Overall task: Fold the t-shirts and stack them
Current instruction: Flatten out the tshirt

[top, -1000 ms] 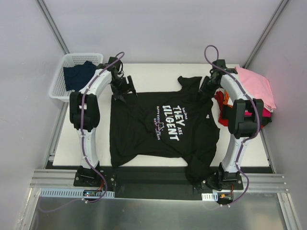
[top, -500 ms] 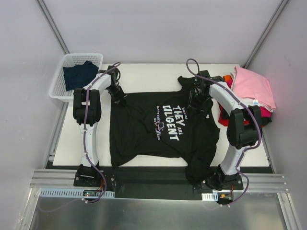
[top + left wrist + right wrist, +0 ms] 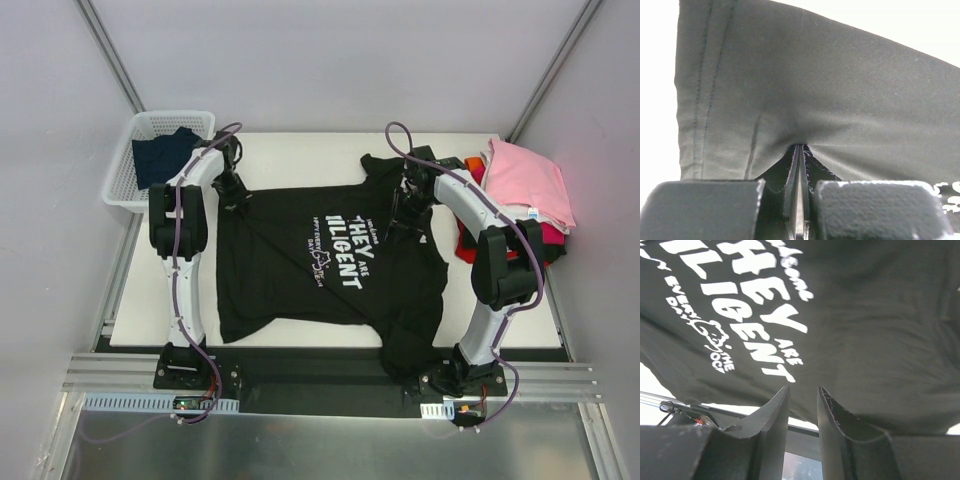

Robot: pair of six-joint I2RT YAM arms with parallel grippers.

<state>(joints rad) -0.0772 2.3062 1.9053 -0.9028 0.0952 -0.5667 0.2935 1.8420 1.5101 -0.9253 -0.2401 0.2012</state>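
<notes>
Across table (image 3: 300,150), black t-shirt (image 3: 270,290) lengthwise left-right, collar right, left fingers (image 3: 705,210) clamped on it, right fingers (image 3: 770,425) unclear.

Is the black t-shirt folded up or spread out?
Spread out. The black t-shirt lies open across the white table, a bit rumpled, with its white lettering showing on top.

Top view's bright and even, with soft light bouncing off the white walls (image 3: 320,60), so the arms throw only faint shadows on the table (image 3: 300,160), though the black tee (image 3: 330,270) swallows most fold detail. Left wrist shot is blown out to pure white behind the cloth; the stitching's fairly sharp, but the left gripper (image 3: 800,150) up close goes soft and dark. Right wrist is dimmer, lettering crisp, right gripper (image 3: 802,388) murky, with small blown-out patches at the frame edges.
</notes>
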